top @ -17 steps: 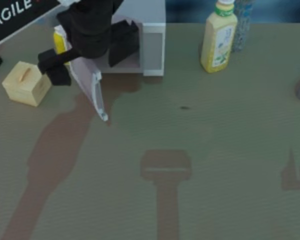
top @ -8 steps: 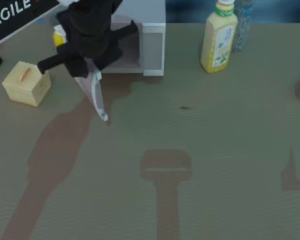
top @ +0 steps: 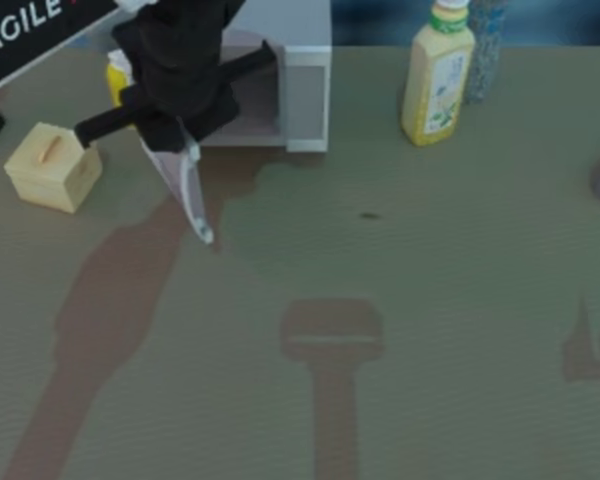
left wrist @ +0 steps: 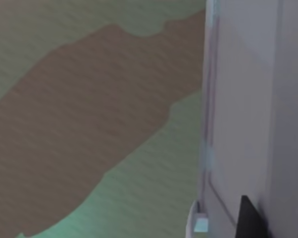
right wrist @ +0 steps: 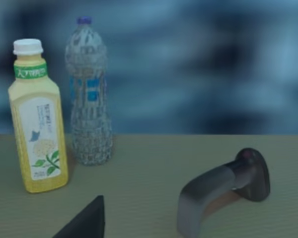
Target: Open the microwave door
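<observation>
Table (top: 430, 300): greenish top, bearing all else.
Microwave (top: 305, 90): far edge, left of centre.
Door (top: 185, 185): swung wide, its handle edge pointing toward the near side.
Left claw (top: 170, 125): at the door's handle edge; fingers spread or pinching, cannot tell.
Juice bottle (top: 437, 80): right of microwave.
Wooden box (top: 52, 165): left of the door.
Right arm: parked at the table's right edge.

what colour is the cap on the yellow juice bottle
White, above a green neck band on the yellow juice bottle; the right wrist view shows it best.
</observation>
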Controlling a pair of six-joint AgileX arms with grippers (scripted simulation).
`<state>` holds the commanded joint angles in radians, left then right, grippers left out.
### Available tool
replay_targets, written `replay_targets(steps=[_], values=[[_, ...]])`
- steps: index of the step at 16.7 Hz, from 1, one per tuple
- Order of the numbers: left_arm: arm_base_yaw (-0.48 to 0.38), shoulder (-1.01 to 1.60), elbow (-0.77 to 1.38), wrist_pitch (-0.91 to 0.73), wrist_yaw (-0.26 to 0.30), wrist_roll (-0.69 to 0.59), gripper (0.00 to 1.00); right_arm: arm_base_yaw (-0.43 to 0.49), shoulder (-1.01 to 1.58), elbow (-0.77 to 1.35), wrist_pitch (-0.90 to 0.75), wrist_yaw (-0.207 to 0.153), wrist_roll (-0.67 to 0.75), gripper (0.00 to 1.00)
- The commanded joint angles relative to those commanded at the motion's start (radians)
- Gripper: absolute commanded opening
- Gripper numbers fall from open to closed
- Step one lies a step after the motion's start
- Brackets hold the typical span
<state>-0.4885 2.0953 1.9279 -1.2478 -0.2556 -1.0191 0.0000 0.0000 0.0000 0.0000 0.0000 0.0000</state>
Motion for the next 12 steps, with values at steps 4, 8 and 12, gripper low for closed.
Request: replay_targets(steps=[4,8,12], values=[[0.000,0.010,0.016,-0.015,0.010,0.003,0.00,0.000,0.000,0.000,0.000,0.000,0.000,1.00],[0.031,0.083,0.173,-0.148,0.086,0.024,0.00,0.000,0.000,0.000,0.000,0.000,0.000,1.00],[0.071,0.172,0.378,-0.324,0.202,0.063,0.00,0.000,0.000,0.000,0.000,0.000,0.000,1.00]])
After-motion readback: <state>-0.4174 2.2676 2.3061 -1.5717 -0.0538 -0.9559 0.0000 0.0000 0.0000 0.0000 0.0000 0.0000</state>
